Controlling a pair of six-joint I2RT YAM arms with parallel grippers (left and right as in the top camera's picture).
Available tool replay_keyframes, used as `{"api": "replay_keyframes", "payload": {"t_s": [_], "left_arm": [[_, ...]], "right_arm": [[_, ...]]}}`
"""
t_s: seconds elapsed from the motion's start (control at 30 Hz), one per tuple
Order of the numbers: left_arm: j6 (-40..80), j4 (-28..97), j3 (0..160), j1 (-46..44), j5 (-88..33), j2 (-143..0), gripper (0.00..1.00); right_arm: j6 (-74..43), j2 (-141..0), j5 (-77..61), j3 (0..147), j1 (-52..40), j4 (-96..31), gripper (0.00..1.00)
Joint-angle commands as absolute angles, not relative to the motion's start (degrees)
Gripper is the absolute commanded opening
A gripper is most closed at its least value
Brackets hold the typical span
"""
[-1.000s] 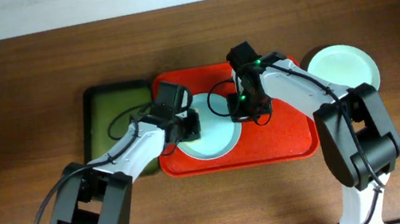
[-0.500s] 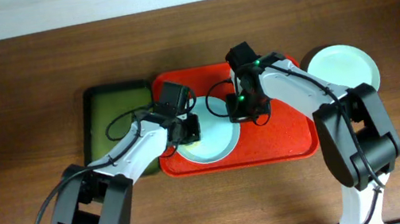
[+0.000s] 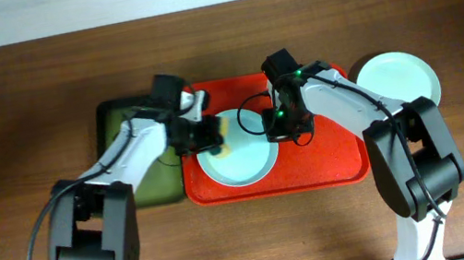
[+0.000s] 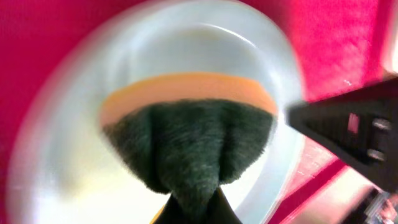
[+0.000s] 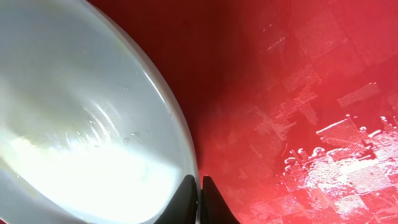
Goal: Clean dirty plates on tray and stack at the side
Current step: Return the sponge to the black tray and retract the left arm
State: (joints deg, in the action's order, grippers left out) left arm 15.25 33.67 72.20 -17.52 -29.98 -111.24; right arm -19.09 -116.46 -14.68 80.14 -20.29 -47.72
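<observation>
A pale blue plate (image 3: 241, 158) lies on the left half of the red tray (image 3: 328, 147). My left gripper (image 3: 214, 133) is shut on a sponge (image 3: 224, 127) with a dark green scouring face and a yellow-orange layer, and holds it above the plate's far-left part. In the left wrist view the sponge (image 4: 193, 143) covers the middle of the plate (image 4: 62, 155), with the jaws (image 4: 193, 208) closed on it. My right gripper (image 3: 280, 125) is shut on the plate's right rim. The right wrist view shows its fingertips (image 5: 200, 186) pinching the rim of the plate (image 5: 74, 112) over the wet tray (image 5: 298, 93).
A pale mint-green plate (image 3: 397, 78) sits on the table right of the tray; whether another plate lies under it cannot be told. A dark green basin (image 3: 120, 129) stands against the tray's left side, partly under my left arm.
My left gripper has risen, and the sponge has moved from the plate's left side toward its far-left rim. The right gripper has stayed on the rim.
</observation>
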Motion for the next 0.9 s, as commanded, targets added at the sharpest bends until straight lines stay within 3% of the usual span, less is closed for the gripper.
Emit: {"api": "replay_keyframes", "payload": {"t_s": [0.0,0.13,0.27,0.47,0.57,0.63,0.87], "left_arm": [[6.52,39.16,74.37,-12.08,-22.0,-111.42,0.0],[6.83,41.69,75.92,-3.44,-21.52,-105.27,0.0],[7.27,47.37,74.87,3.92,-10.28,-103.55,0.0],[7.14,45.21,73.34,3.75,-9.98,-104.51,0.0],[4.19,42.0,70.19,1.5,-9.02,-104.51,0.0],[4.21,42.0,69.97,-2.31,-0.43,-105.34,0.0],[4.14,41.67,69.97,-6.5,-0.43,-109.3,0.0]], "right_arm": [[-18.83,-116.86,-15.84,79.77,-20.67,-47.7,0.05],[-18.83,-116.86,-15.81,79.77,-20.67,-47.72,0.05],[-18.83,-116.86,-15.81,79.77,-20.67,-47.72,0.05],[-18.83,-116.86,-15.81,79.77,-20.67,-47.7,0.05],[-18.83,-116.86,-15.84,79.77,-20.67,-47.7,0.05],[-18.83,-116.86,-15.84,79.77,-20.67,-47.7,0.05],[-18.81,-116.86,-15.84,79.77,-20.67,-47.72,0.06]]}}
